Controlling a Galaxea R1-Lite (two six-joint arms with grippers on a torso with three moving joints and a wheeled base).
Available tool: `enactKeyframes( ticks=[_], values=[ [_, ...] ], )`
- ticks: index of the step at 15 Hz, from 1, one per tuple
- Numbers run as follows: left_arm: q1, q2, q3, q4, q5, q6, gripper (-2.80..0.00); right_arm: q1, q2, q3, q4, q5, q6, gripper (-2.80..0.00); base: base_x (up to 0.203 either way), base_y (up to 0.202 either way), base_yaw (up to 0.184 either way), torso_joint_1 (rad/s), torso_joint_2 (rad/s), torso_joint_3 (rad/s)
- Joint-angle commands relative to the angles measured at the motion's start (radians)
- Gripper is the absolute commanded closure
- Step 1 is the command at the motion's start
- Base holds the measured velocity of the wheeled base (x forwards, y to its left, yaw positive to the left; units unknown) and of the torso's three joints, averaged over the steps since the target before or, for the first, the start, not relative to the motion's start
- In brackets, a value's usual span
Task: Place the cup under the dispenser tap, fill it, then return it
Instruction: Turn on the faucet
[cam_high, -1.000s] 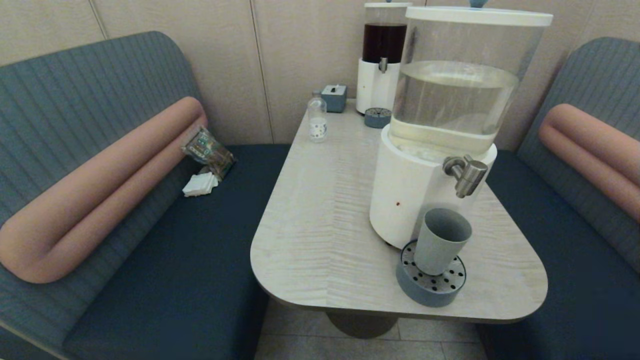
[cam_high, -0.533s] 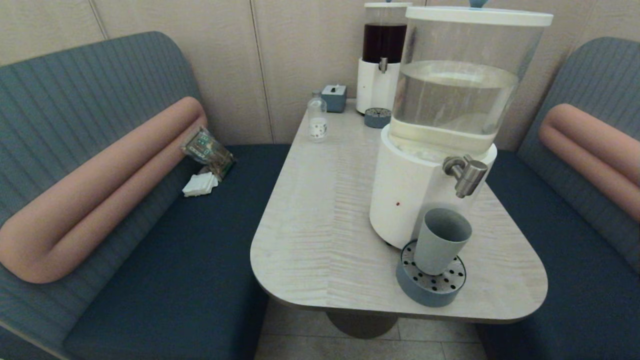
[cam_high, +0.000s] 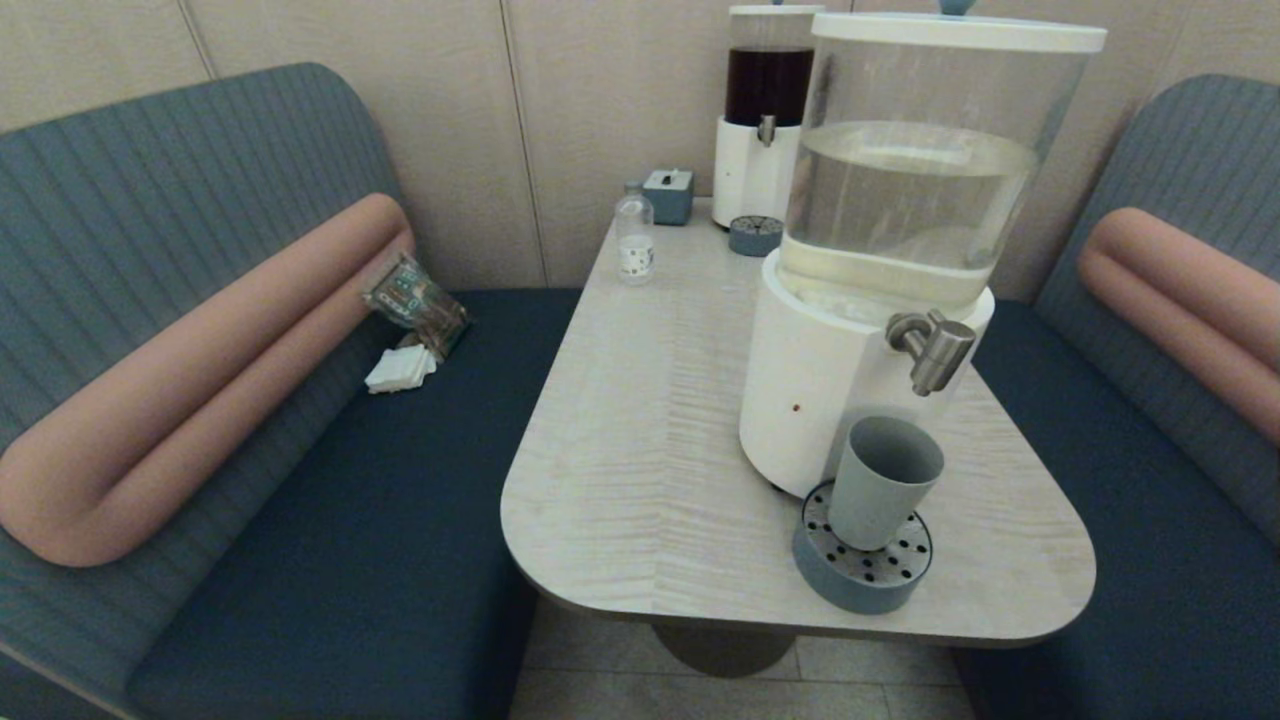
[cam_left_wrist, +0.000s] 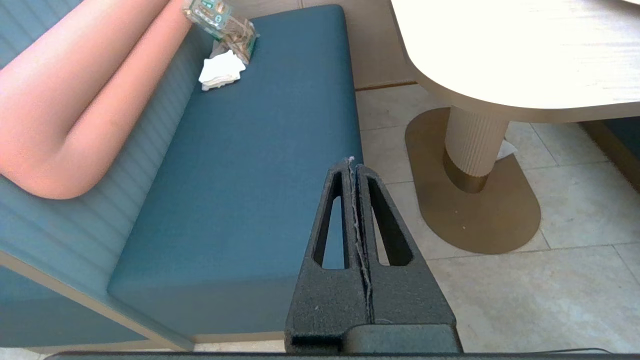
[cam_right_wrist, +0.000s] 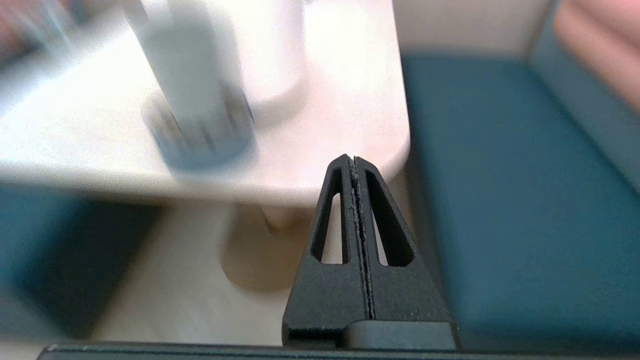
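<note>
The grey-blue cup (cam_high: 880, 482) stands upright on a round perforated blue drip tray (cam_high: 862, 560) at the table's near right, below the brushed-steel dispenser tap (cam_high: 935, 350) of the big clear-water dispenser (cam_high: 900, 220). The cup (cam_right_wrist: 192, 85) and tray show blurred in the right wrist view. My right gripper (cam_right_wrist: 353, 159) is shut and empty, low beside the table's near right corner, over the floor. My left gripper (cam_left_wrist: 351, 162) is shut and empty, low over the left bench edge and floor. Neither arm shows in the head view.
A dark-liquid dispenser (cam_high: 765, 110), a small blue tray (cam_high: 754, 235), a clear bottle (cam_high: 634, 235) and a blue box (cam_high: 668, 195) stand at the table's far end. Blue benches with pink bolsters flank the table (cam_high: 640, 440). A packet (cam_high: 415, 300) and napkins lie on the left bench.
</note>
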Motion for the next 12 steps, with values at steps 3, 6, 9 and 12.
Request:
enactKeyframes(
  ticks=[3,6,9,12],
  values=[
    [0.0,0.0,0.0,0.0,0.0,0.0,0.0,0.001,0.076,-0.44,0.185,0.013,0.087,0.0,0.0,0.0,0.0,0.0,0.0,0.0],
    [0.0,0.0,0.0,0.0,0.0,0.001,0.0,0.008,0.397,-0.75,0.282,0.028,0.141,0.0,0.0,0.0,0.0,0.0,0.0,0.0],
    [0.0,0.0,0.0,0.0,0.0,0.001,0.0,0.022,0.76,-1.195,0.519,0.064,0.165,0.0,0.0,0.0,0.0,0.0,0.0,0.0],
    [0.0,0.0,0.0,0.0,0.0,0.001,0.0,0.027,1.091,-1.653,0.864,0.093,0.172,0.0,0.0,0.0,0.0,0.0,0.0,0.0]
  ],
)
